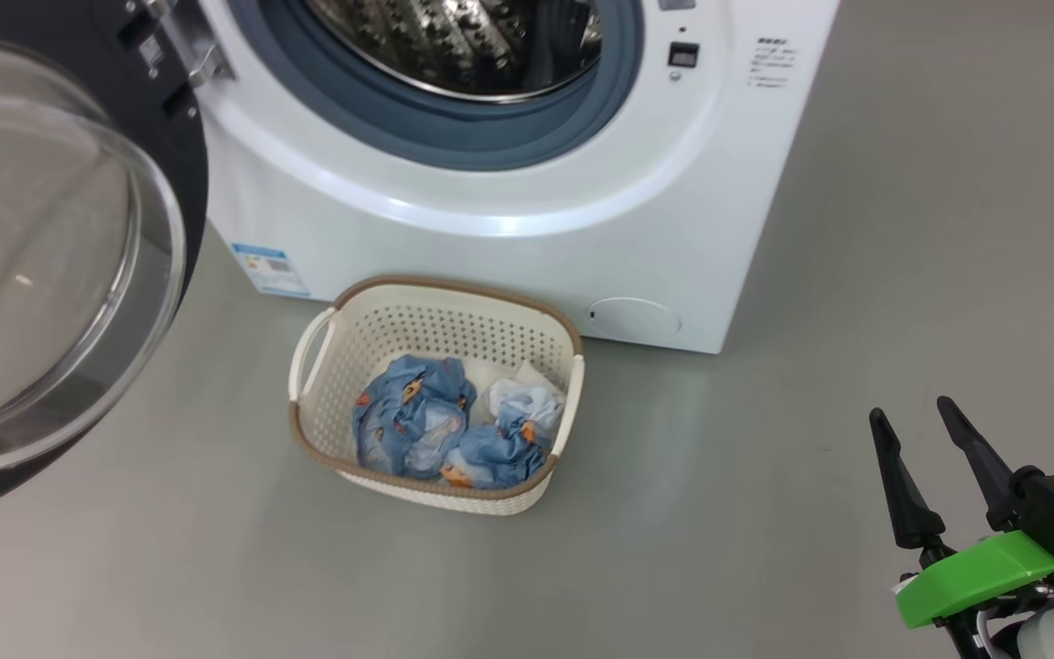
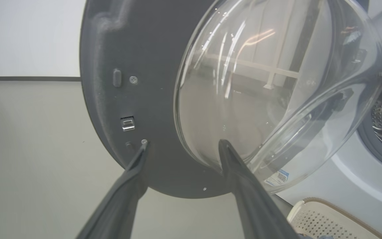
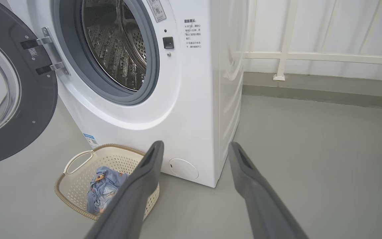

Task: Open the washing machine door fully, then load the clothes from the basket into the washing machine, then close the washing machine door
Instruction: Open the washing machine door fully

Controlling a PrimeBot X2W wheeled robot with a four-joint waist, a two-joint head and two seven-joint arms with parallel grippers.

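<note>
Left tool point(image 2: 183, 143), fingers spread and pinching nothing, points at the inner face of the washing machine door point(image 2: 138, 99), which is swung wide to the left. Right tool point(image 1: 911, 410), also spread and empty, hovers at the right above the floor point(image 1: 765, 549). The basket point(image 1: 454, 334) sits on the floor just in front of the washing machine point(image 1: 509, 247), below the open drum point(image 1: 463, 46), and lies left of and beyond the right tool, well apart. Its long axis runs along the machine's front, handles at either end, mouth upward. The clothes point(image 1: 413, 416) lie bunched in its nearer half. The right arm seems to have the clearer path.
</note>
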